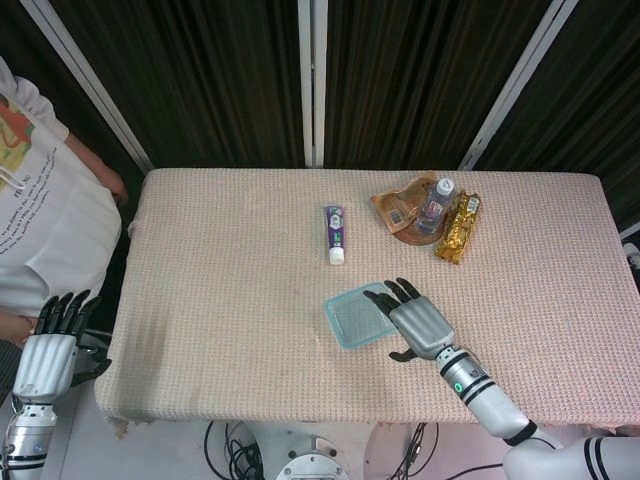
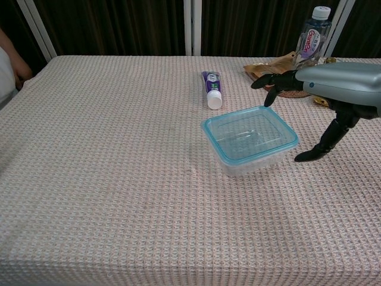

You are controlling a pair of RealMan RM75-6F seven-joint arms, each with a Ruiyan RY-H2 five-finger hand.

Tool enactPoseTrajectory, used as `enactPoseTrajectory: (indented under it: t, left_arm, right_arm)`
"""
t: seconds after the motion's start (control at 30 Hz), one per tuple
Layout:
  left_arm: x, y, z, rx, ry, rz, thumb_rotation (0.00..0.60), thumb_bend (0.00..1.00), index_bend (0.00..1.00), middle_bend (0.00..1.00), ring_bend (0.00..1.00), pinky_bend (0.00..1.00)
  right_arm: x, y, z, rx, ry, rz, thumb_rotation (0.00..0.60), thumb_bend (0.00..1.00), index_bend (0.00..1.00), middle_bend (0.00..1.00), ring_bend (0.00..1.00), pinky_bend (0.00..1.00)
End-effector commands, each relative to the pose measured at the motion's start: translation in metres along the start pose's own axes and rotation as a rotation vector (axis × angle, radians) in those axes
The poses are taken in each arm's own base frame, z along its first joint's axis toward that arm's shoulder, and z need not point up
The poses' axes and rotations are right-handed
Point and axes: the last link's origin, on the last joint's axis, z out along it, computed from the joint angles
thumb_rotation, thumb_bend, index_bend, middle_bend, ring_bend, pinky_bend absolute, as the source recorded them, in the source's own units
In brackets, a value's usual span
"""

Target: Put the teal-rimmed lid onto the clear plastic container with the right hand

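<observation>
While the left hand hangs off the table's left edge, fingers loosely apart and holding nothing, the lid sits on the container mid-table; just right, the right hand hovers, fingers spread, empty.

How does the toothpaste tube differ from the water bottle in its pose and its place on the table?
The toothpaste tube lies flat on the bare cloth, while the water bottle stands upright on a round woven coaster. The tube is purple with its white cap pointing toward the robot; the bottle is clear with its white cap on top. Neither is touched by a hand.
</observation>
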Motion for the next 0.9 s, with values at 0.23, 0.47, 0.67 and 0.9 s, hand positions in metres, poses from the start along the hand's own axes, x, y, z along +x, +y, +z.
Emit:
enactPoseTrajectory:
  t: [0.23, 0.47, 0.67, 0.9]
  left_arm:
    - [0.001, 0.000, -0.001, 0.003, -0.002, 0.005, 0.600, 0.00, 0.11, 0.05, 0.00, 0.00]
    - [0.000, -0.002, -0.003, 0.013, -0.005, -0.001, 0.600, 0.00, 0.11, 0.04, 0.00, 0.00]
    - [0.000, -0.003, -0.002, 0.008, 0.003, -0.005, 0.600, 0.00, 0.11, 0.05, 0.00, 0.00]
    - [0.002, -0.002, 0.002, -0.010, 0.043, 0.002, 0.600, 0.00, 0.11, 0.05, 0.00, 0.00]
  right_arm:
    - [-0.010, 0.006, 0.035, -0.021, -0.075, 0.022, 0.600, 0.03, 0.00, 0.19, 0.00, 0.00]
    - [-0.015, 0.005, 0.037, -0.033, -0.098, 0.012, 0.600, 0.03, 0.00, 0.19, 0.00, 0.00]
    - [0.000, 0.011, 0.014, -0.048, 0.004, 0.031, 0.600, 0.03, 0.00, 0.18, 0.00, 0.00]
    - [0.010, 0.060, -0.060, -0.186, 0.239, 0.008, 0.600, 0.03, 0.00, 0.10, 0.00, 0.00]
